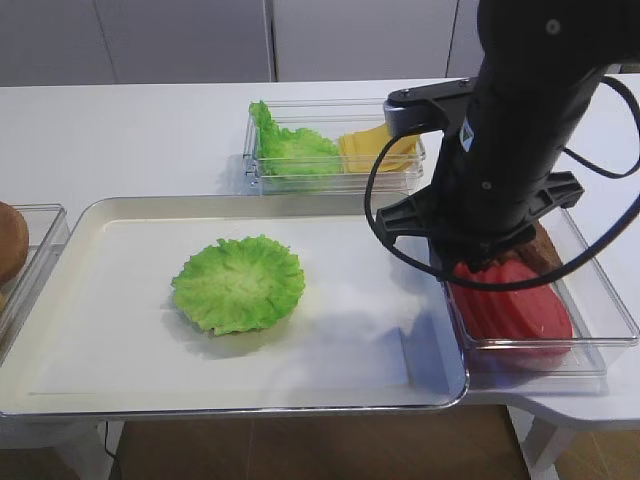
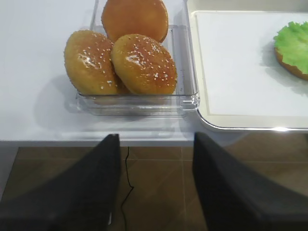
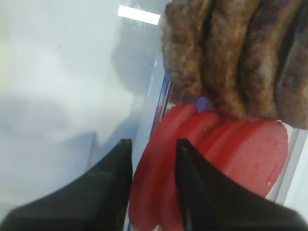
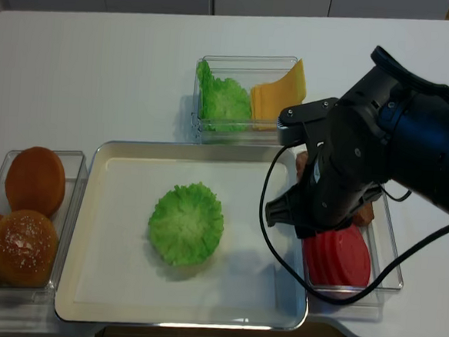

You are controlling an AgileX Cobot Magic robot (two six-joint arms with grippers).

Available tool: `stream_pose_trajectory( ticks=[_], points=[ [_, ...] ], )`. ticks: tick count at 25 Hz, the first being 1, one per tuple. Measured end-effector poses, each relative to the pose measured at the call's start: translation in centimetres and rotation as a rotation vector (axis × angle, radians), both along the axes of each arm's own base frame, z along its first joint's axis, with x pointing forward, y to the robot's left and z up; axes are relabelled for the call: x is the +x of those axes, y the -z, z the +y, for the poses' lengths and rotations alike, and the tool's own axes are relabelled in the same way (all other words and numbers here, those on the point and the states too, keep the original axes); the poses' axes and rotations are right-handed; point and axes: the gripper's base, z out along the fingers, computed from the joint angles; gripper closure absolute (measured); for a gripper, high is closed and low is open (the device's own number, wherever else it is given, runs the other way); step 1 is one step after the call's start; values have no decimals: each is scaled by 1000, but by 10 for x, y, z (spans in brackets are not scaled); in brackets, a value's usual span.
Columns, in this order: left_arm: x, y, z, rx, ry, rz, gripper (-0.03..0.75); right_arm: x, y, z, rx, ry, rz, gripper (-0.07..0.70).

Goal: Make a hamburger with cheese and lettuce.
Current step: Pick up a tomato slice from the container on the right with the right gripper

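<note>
The hamburger (image 1: 238, 283) is a ruffled light-green lettuce leaf (image 4: 186, 222) lying on a brown base in the middle of the tray; its edge shows in the left wrist view (image 2: 292, 45). Yellow cheese slices (image 1: 375, 150) lean in the back bin (image 4: 280, 95). My right gripper (image 3: 153, 144) is down in the right bin. Red tomato slices (image 3: 250, 154) fill the gap between its narrowed jaws. My left gripper (image 2: 156, 144) is open and empty, over the floor in front of the bun bin.
A clear bin of sesame buns (image 2: 130, 57) stands left of the tray (image 1: 250, 202). Brown patties (image 3: 231, 57) lie behind the tomato slices (image 1: 515, 305). A bunch of green leaves (image 1: 290, 148) shares the cheese bin. The right arm (image 1: 500, 150) hides the right bin's back part.
</note>
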Motion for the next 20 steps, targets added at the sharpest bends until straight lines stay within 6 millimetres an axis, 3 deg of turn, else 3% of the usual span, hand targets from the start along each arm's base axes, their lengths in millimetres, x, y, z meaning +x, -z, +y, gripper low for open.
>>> stream_pose_trajectory(
  ticks=[8,16,20],
  points=[
    [0,0,0,0,0,0,353,3,6,2,-14,-1,13,411],
    [0,0,0,0,0,0,353,3,6,1,-19,-4,7,546],
    [0,0,0,0,0,0,353,4,5,2,-19,-4,6,567]
  ],
)
